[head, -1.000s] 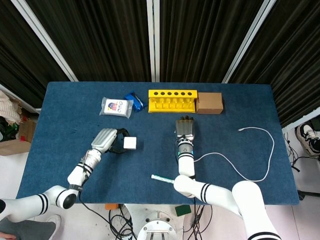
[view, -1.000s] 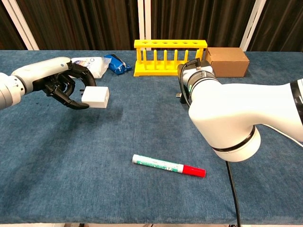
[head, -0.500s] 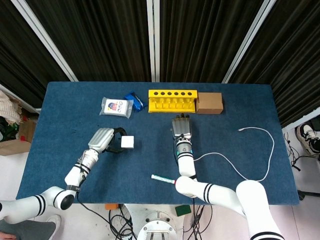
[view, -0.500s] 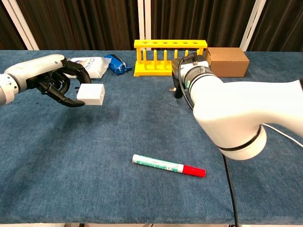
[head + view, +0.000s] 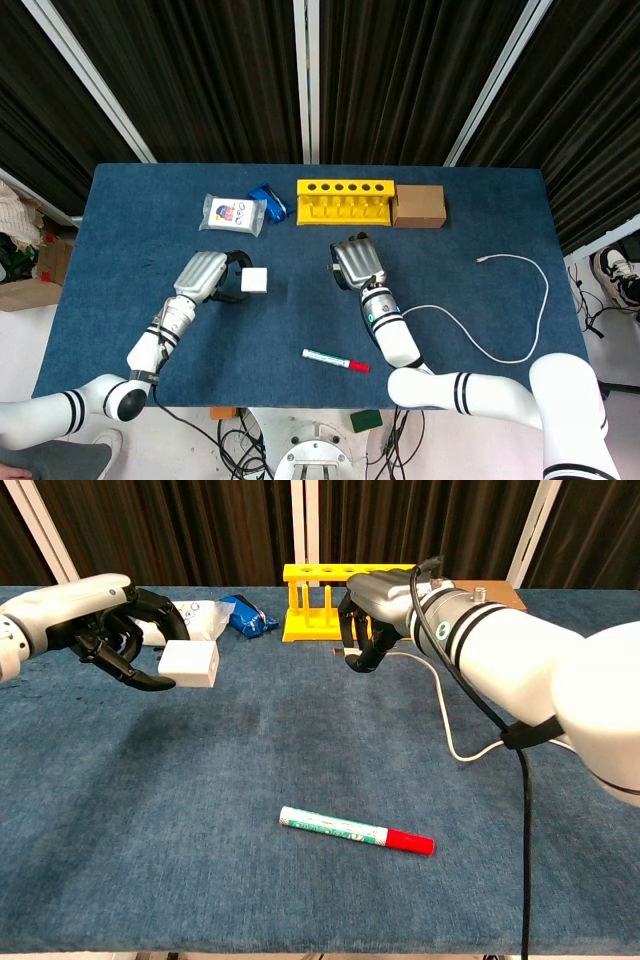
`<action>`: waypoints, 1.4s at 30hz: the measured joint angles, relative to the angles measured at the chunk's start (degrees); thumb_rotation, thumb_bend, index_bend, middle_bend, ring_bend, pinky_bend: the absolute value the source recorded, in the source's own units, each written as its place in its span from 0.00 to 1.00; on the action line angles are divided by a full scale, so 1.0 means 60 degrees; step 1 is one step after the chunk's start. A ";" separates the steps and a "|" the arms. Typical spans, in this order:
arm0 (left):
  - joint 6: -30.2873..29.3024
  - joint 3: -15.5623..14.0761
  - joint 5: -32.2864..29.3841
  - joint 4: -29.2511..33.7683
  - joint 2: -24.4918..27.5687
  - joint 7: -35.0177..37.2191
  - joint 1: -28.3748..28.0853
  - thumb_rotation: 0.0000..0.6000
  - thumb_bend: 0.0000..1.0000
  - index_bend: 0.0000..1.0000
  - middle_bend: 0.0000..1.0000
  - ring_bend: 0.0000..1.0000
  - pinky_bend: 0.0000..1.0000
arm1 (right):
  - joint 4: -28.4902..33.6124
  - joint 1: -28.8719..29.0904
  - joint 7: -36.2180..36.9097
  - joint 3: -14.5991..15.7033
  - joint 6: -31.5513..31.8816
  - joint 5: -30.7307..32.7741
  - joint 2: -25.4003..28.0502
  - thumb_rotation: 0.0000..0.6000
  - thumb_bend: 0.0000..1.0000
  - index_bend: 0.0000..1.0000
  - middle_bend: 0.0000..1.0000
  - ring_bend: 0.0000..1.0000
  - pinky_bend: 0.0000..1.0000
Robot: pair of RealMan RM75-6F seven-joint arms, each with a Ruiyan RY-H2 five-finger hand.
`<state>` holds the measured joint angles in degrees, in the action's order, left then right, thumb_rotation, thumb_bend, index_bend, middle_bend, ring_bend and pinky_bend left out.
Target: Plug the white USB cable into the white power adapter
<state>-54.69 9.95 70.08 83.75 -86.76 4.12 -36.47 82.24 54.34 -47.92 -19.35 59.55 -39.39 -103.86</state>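
My left hand grips the white power adapter and holds it above the table at the left. My right hand is curled around one end of the white USB cable in front of the yellow rack. A small plug tip pokes out on the hand's left side, toward the adapter. A wide gap separates plug and adapter. The cable trails right across the table, and its free end lies near the right edge.
A yellow tube rack and a brown box stand at the back. A blue packet and a white bag lie back left. A green-and-red marker lies near the front.
My right hand has turned and swung left, bringing the cable end to face the adapter. My left hand has lifted the adapter slightly and drawn it a little left.
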 measured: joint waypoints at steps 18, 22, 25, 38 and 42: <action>0.0862 0.0646 -0.1305 0.0783 0.0315 -0.0427 -0.0562 1.00 0.25 0.57 0.46 0.71 0.89 | 0.1511 0.0150 -0.0511 0.0385 0.1353 -0.0897 0.0594 1.00 0.92 0.61 0.59 0.41 0.29; 0.1443 0.0841 -0.1585 0.0930 0.0473 -0.0068 -0.0806 1.00 0.25 0.56 0.46 0.71 0.89 | 0.1421 0.0211 -0.0570 0.0526 0.1518 -0.1140 0.0364 1.00 0.91 0.61 0.59 0.41 0.29; 0.1765 0.0984 -0.1770 0.1010 0.0583 0.0308 -0.0931 1.00 0.26 0.56 0.46 0.71 0.89 | 0.1292 0.0204 -0.0532 0.0657 0.1612 -0.1314 0.0194 1.00 0.91 0.61 0.59 0.42 0.29; 0.1578 0.1033 -0.2229 0.1015 0.0599 -0.0036 -0.1269 1.00 0.26 0.56 0.46 0.71 0.89 | 0.1152 0.0326 -0.0747 0.0465 0.1723 -0.1159 -0.0224 1.00 0.91 0.61 0.59 0.42 0.29; 0.1345 0.0979 -0.2268 0.1129 0.0566 -0.0304 -0.1333 1.00 0.26 0.56 0.46 0.71 0.89 | 0.1114 0.0427 -0.0890 0.0316 0.1688 -0.0919 -0.0294 1.00 0.91 0.61 0.59 0.42 0.29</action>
<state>-46.62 15.83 56.47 90.52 -83.37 2.30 -44.47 88.92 56.90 -53.26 -17.46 69.67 -44.91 -105.63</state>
